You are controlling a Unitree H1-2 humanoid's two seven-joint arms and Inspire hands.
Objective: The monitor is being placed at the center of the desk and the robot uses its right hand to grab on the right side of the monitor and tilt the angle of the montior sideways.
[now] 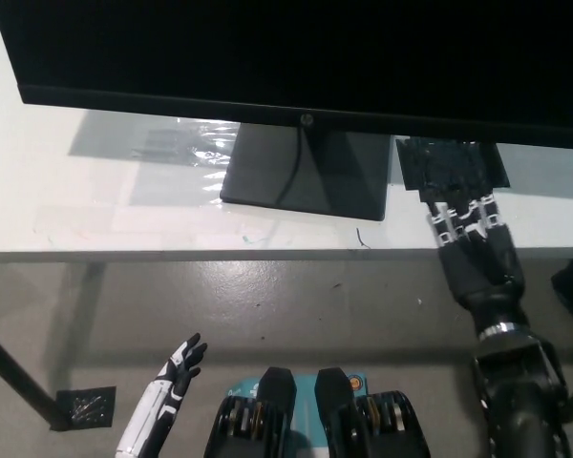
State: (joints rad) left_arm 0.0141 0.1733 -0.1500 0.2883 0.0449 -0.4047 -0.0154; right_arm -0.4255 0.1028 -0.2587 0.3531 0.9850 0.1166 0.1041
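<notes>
right hand (470,243), fingers apart and grasping nothing, reaches over the desk edge below the monitor (296,57).

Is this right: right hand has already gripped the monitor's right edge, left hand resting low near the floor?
Not quite. In the head view the black right hand is over the desk edge, below the monitor and beside a dark patch. It touches no part of the monitor. The white left hand does rest low at the lower left.
</notes>
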